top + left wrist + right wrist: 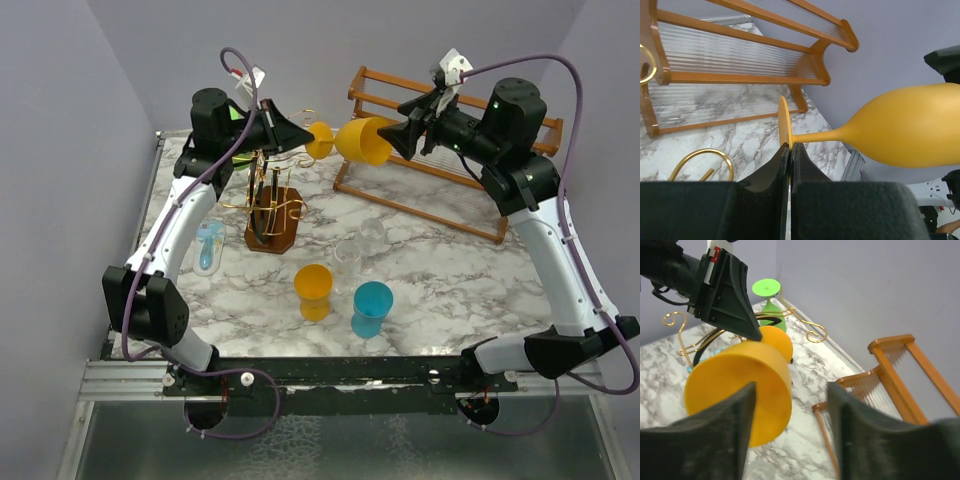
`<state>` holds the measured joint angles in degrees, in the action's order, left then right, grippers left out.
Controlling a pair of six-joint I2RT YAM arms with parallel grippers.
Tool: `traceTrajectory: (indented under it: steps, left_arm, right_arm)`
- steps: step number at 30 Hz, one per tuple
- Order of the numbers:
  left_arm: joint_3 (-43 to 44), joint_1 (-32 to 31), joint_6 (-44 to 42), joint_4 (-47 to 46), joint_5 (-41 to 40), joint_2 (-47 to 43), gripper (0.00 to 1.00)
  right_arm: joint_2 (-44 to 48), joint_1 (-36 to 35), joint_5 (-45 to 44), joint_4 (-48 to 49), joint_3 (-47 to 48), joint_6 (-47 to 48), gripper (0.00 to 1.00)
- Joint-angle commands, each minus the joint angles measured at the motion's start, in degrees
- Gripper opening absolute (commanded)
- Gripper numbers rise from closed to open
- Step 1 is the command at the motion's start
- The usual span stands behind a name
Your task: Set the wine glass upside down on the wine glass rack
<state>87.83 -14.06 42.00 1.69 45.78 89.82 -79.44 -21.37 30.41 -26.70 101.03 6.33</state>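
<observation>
Toward the near edge of the table point(450, 285), an orange glass point(313, 284) and a blue glass point(373, 303), upright, side by side. Just behind, two clear glasses point(349, 255), faint against the marble, outlines hard to trace. By the left edge, a pale blue thing point(208, 245), too small to name. Farther back, left of the middle, the wine glass rack point(272, 212) on its dark base, partly covered by the left arm from above.

Higher up, right of the rack's top and not on it, the wine glass point(362, 140), sideways in the air, foot to the left, bowl to the right. Left gripper point(790, 146) clenched on the rim of the foot, plain only from the left wrist; bowl cut off at that view's edge. Right gripper point(792, 387) released, fingers point(715, 440) spread either side of the bowl's wall, a gap on one side, shown only from the right wrist.

Green glass point(768, 295) upside down at the rack, clear from the right wrist, nearly hidden behind the left arm from above. At the far right corner, a wooden rack point(452, 160).

Count: six glasses, two racks, two grippers.
</observation>
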Motion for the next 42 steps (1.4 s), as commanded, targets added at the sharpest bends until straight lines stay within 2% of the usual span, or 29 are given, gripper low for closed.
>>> traceTrajectory:
  steps: [1, 3, 4, 6, 9, 14, 20, 31, 37, 42]
  left_arm:
    - [1.1, 4.5, 0.4, -2.7, 1.4, -3.2, 0.0]
    - [1.9, 7.2, -0.1, -2.4, 0.3, -3.7, 0.0]
    - [2.9, 8.4, -1.5, -1.4, -1.0, -3.9, 0.0]
    - [6.1, 9.3, -8.3, 3.2, -5.7, -3.9, 0.0]
    - [10.7, 8.9, -21.1, 9.1, -15.4, -4.0, 0.0]
    - [16.2, 6.9, -36.6, 14.3, -28.1, -4.1, 0.0]
    - [18.4, -1.5, -57.3, 14.8, -42.6, -3.9, 0.0]
    - [20.5, -13.0, -80.0, 14.0, -53.6, 2.1, 0.0]
    - [19.0, -16.8, -87.6, 14.0, -54.4, 6.1, 0.0]
    - [18.2, -18.9, -92.1, 14.4, -55.4, 9.5, 0.0]
  right_arm:
    - [3.9, 0.1, -5.0, 1.6, -1.9, 3.6, 0.69]
    - [5.0, 0.1, -7.2, 0.9, -2.9, 4.9, 0.79]
    - [5.4, 0.1, -8.5, 0.8, -3.5, 5.4, 0.88]
    - [6.5, 0.1, -10.9, 0.6, -5.2, 6.5, 1.0]
    - [7.5, 0.1, -14.0, 0.3, -8.1, 8.2, 1.0]
    - [8.4, 0.1, -17.9, -0.4, -13.0, 12.3, 1.0]
    - [10.9, 0.1, -20.8, 4.8, -22.6, 16.6, 1.0]
    - [14.7, 0.3, -22.2, 12.4, -35.6, 13.9, 1.0]
    - [19.7, 3.6, -19.8, 16.7, -42.0, 12.6, 1.0]
    - [21.9, 4.8, -16.5, 16.7, -44.0, 12.3, 1.0]
